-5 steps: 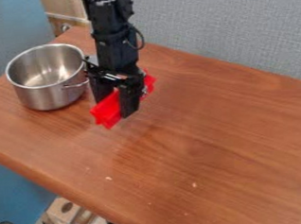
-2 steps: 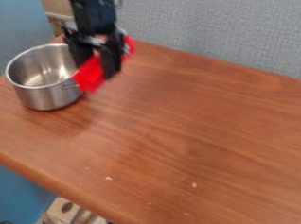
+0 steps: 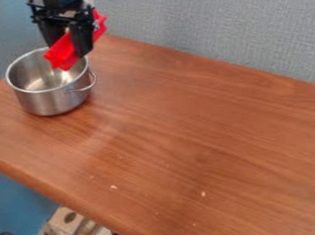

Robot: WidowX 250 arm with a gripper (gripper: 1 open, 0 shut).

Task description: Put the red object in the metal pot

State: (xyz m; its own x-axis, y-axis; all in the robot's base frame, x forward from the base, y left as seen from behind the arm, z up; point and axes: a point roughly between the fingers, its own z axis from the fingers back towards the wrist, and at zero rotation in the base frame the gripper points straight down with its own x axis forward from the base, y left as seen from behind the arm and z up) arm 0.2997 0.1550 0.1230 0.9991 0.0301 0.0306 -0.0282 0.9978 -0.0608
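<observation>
Where the single camera view looks down across the wood-grained brown worktop (image 3: 188,138), one black hand (image 3: 66,40) hangs over one round, shiny steel metal pot (image 3: 46,83) with straight sides and a rolled rim. Clenched in the hand is the one red object (image 3: 71,45), a glossy bar, tilted and held in the air above the pot's open mouth. A textured grey-blue wall (image 3: 235,26) stands behind.
</observation>
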